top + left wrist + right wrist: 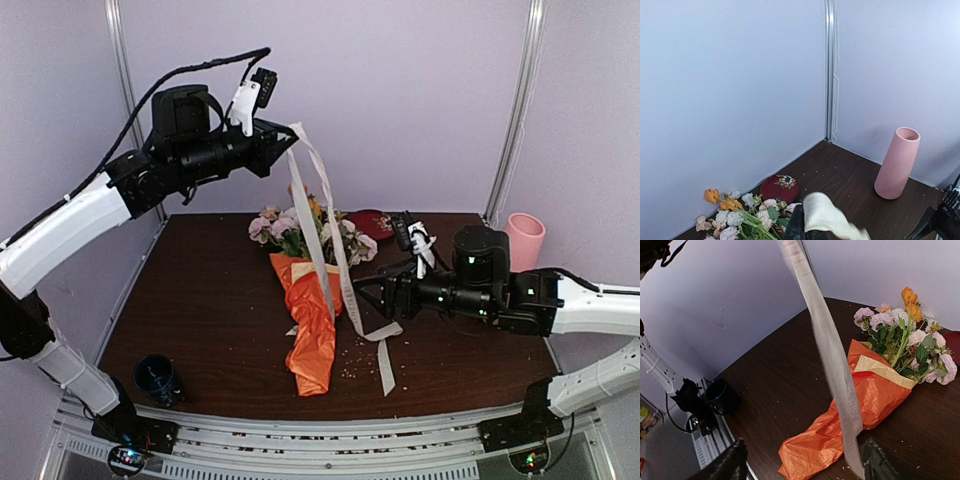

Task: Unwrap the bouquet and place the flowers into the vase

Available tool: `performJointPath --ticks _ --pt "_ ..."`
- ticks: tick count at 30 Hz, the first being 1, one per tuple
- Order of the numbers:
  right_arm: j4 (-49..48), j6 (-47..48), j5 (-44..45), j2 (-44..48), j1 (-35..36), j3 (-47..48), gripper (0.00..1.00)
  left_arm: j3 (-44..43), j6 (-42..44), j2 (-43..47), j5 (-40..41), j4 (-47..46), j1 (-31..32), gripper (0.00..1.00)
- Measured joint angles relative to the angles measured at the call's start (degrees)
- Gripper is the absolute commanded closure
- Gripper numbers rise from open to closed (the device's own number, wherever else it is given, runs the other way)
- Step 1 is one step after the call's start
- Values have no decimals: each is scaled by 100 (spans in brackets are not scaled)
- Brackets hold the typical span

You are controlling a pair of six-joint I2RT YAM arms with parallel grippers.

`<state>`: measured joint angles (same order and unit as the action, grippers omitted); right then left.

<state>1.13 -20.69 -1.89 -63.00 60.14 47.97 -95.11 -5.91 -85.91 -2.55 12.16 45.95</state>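
Two hands: left hand [287, 137] raised high over the back left of the bench; right hand [358, 290] well above its right half.
Left hand, state: fingers shut tight, pinching the top end of a long cream fabric ribbon [325, 235].
Right hand, state: fingers [730, 465] spread wide, gripping nothing; the ribbon hung between them, and contact could not be told.
Bouquet [312, 330]: cone of crinkly orange paper with a yellow-tan inner sheet, lying flat mid-bench, narrow end toward the near edge.
Flowers [300, 228]: round pink, white and orange blooms on thin green leafy stems, stems inside the paper, heads fanned out toward the back wall.
Ribbon, course: two strands sloped from the left hand down across the bouquet; a loose tail lay on the bench to its right; whether it was knotted round the paper could not be told.
Vase [524, 240]: tall smooth pink cylinder, upright at the far right corner, well apart from the bouquet.
Dish [372, 222]: dark red, round, flower-patterned, just beside the blooms.
Cup [157, 378]: small, dark blue, near left corner.
Bench [200, 290]: dark brown top, pale crumbs near the bouquet.
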Motion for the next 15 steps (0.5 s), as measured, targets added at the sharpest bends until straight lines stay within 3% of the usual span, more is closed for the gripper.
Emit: performJointPath --ticks 9,15 --pt "122 323 302 472 22 896 11 -678 74 0 9 90 0 100" --pt "-450 446 590 -31 22 905 15 -758 74 26 -122 138 0 100"
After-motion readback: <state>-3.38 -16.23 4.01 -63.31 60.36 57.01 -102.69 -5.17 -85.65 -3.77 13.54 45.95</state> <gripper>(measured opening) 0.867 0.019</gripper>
